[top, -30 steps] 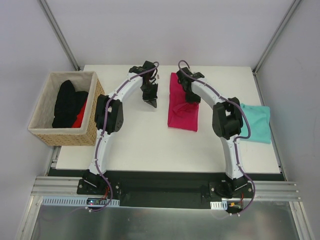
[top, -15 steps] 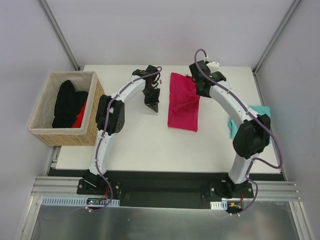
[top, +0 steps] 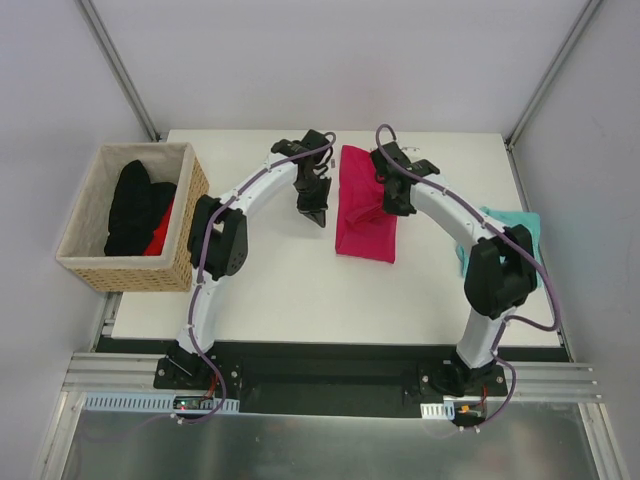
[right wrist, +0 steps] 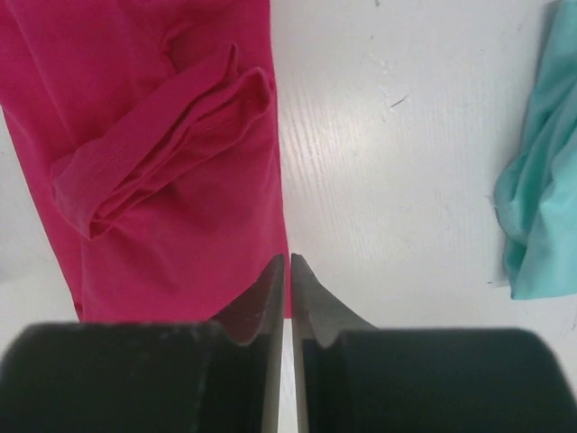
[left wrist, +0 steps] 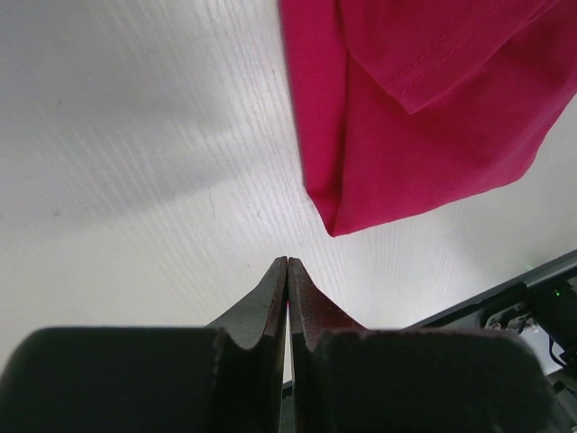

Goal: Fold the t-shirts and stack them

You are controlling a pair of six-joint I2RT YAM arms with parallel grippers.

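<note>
T-shirts: two are being counted, one pink t-shirt [top: 362, 235] and one teal t-shirt [right wrist: 545, 189].

Counter [top: 290, 280]: one is being recorded, with both shirts being tallied on it.

Arms: two are being logged, a left arm [top: 255, 190] and a right arm [top: 450, 215].

Claws: two are being noted, one per arm, the left claw [top: 318, 215] and the right claw [top: 392, 200]. Two fingers [left wrist: 266, 302] are being counted on each in the wrist views.

Basket [top: 125, 273]: one is being recorded. Inside it, one black heap [top: 130, 205] is being logged; whether it is one garment or several cannot be told. One patch of red cloth [top: 160, 235] is being noted beside it.
</note>
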